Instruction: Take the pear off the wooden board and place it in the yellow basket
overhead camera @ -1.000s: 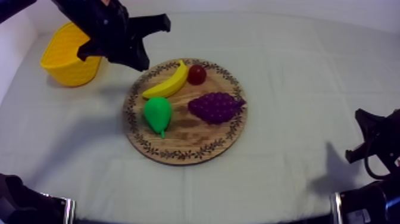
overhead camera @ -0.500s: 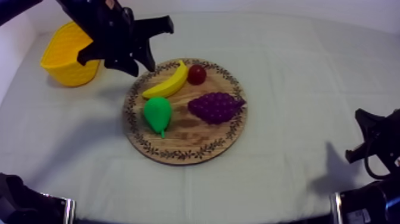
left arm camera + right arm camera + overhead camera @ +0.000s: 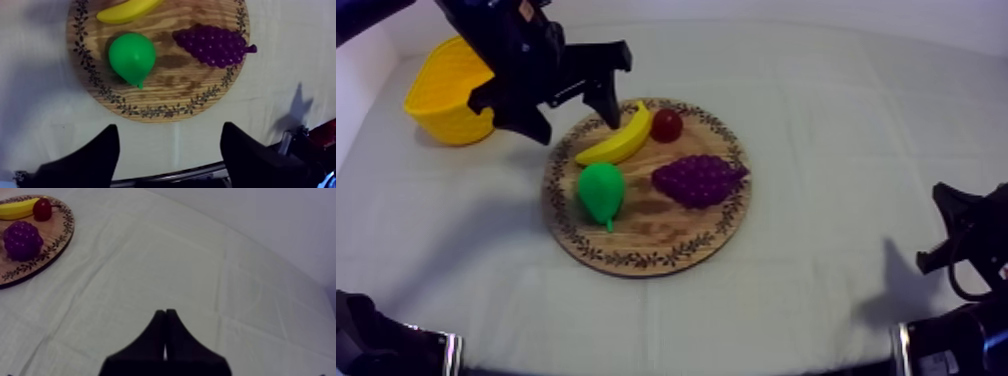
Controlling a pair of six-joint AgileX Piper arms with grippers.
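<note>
1 pear (image 3: 601,190), 1 banana (image 3: 618,140), 1 bunch of grapes (image 3: 698,180) on 1 board (image 3: 646,238).

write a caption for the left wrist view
Open jaws of the left arm face the green toy pear on the round wooden board

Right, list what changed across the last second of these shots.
The left gripper, still empty, opened its fingers while staying almost in place, and now hangs over the wooden board's rim by the banana. Nothing was grasped or released. The pear, bunch of grapes, small red fruit and the shut right gripper stayed put.
</note>
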